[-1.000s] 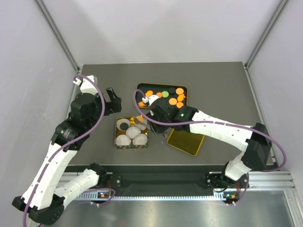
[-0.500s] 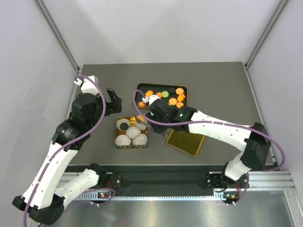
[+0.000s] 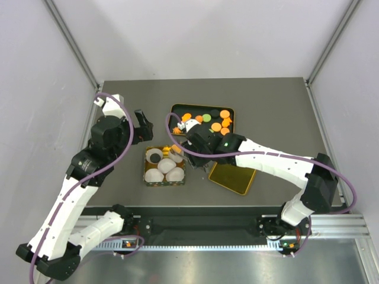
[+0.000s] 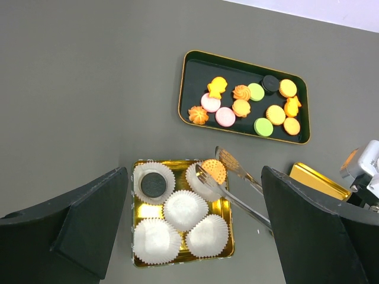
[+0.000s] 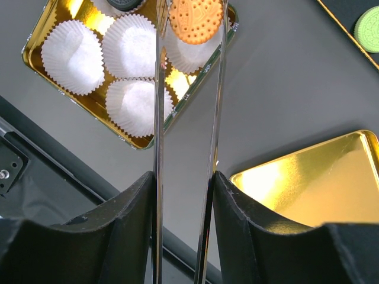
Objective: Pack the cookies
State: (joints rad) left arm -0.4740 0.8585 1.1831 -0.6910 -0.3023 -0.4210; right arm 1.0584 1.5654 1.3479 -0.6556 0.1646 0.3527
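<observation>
On the grey worktop [image 3: 278, 106], the right fingers [image 5: 124, 219] squeeze tongs [image 5: 158, 118] pinching an orange cookie [image 5: 196, 21] over a paper cup [image 5: 190, 56] in the gold tin [image 5: 177, 81], best released gently with tips centred, while the left fingers [image 4: 77, 219] hang wide open.

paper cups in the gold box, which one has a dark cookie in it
The far-left corner cup: a dark cookie lies inside, the rest show none.
</observation>
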